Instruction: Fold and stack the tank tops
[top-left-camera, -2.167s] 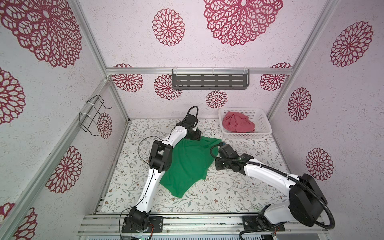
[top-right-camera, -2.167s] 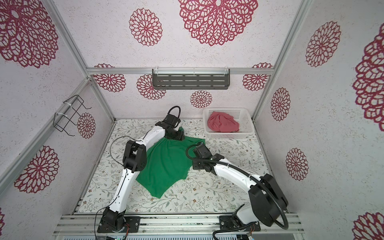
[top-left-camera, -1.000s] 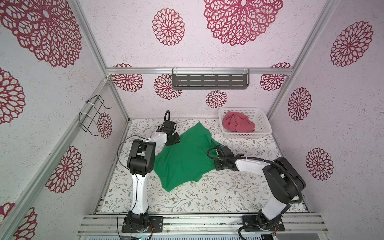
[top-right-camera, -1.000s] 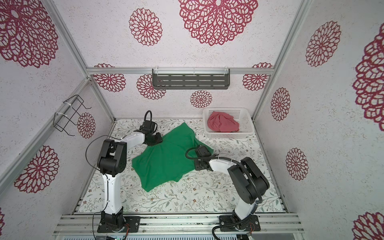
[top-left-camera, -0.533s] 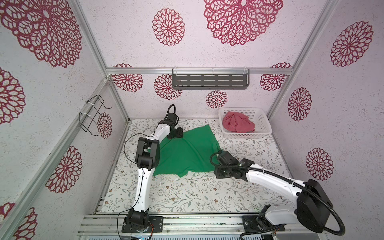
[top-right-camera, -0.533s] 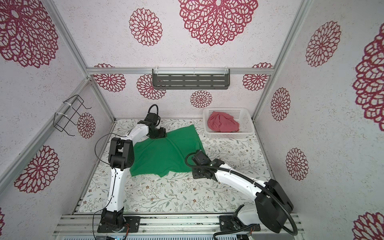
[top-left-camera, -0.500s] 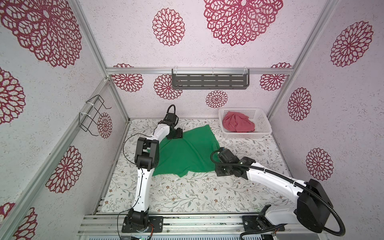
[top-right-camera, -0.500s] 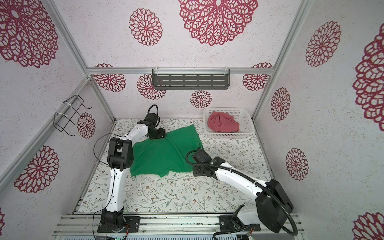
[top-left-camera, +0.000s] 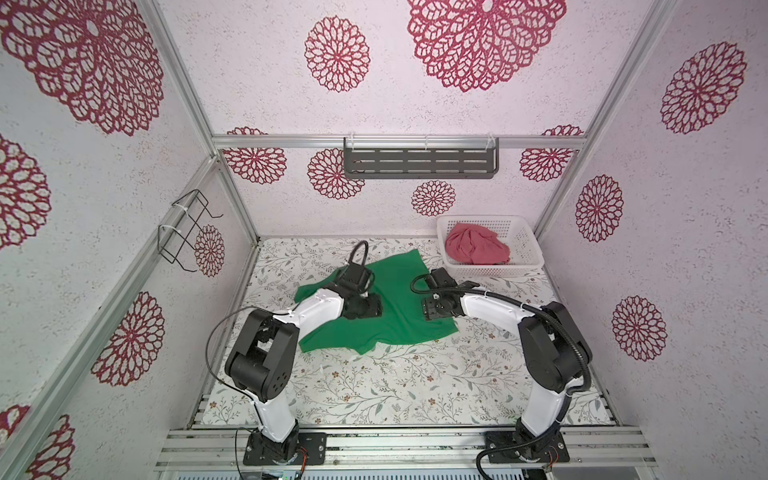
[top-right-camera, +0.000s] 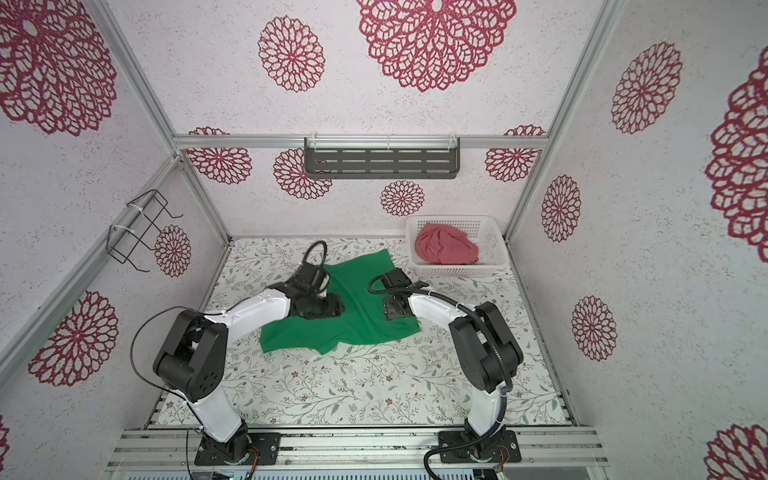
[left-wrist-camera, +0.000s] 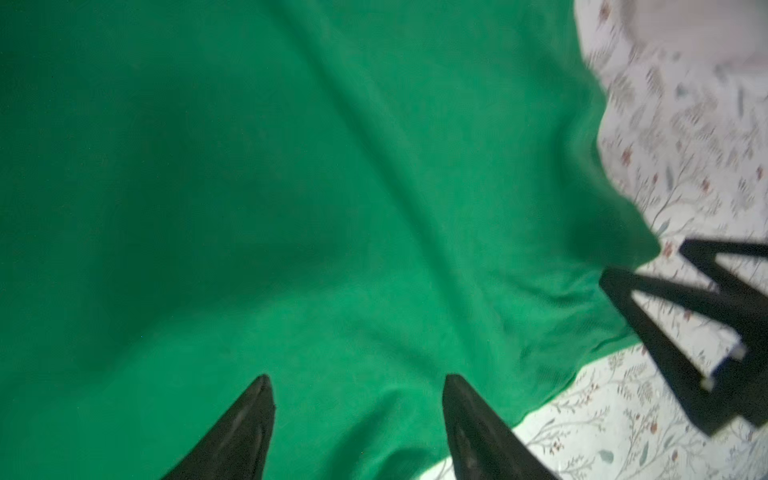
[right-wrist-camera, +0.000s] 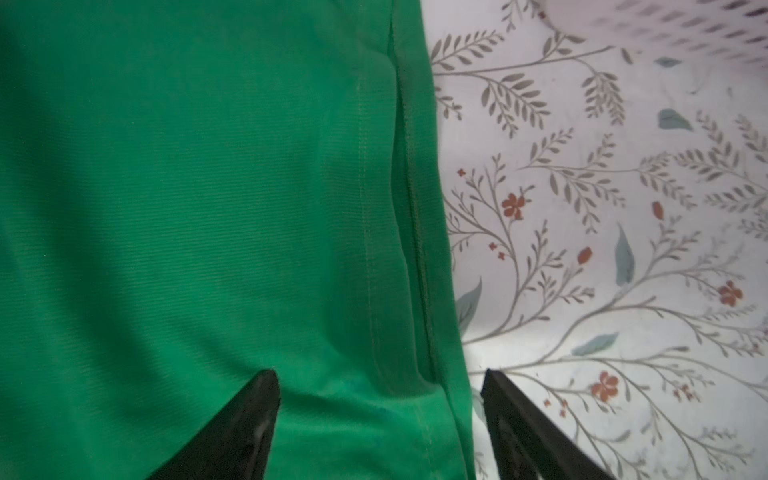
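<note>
The green tank top (top-left-camera: 395, 299) (top-right-camera: 357, 309) lies spread out on the flower-patterned table, a little back of centre. My left gripper (top-left-camera: 374, 309) (top-right-camera: 336, 309) hovers over its left-middle part, open, with mostly green cloth (left-wrist-camera: 291, 187) below the left gripper (left-wrist-camera: 357, 378). At the cloth's right side my right gripper (top-left-camera: 430, 309) (top-right-camera: 392, 309) (right-wrist-camera: 379, 374) is open, straddling the stitched hem (right-wrist-camera: 415, 208) without holding it. The pinkish red tank top (top-left-camera: 476, 249) (top-right-camera: 444, 247) lies crumpled in the basket.
The white perforated basket (top-left-camera: 490, 272) (top-right-camera: 457, 272) stands at the back right corner, just beyond the right arm. A dark shelf (top-left-camera: 419, 162) hangs on the back wall and a wire rack (top-left-camera: 185, 228) on the left wall. Bare table (top-left-camera: 395, 386) stretches toward the front rail.
Both grippers have opened and let go of the green tank top, which now lies flatter and wider. The left gripper moved from its back-left corner toward its middle; the right shifted back slightly.
</note>
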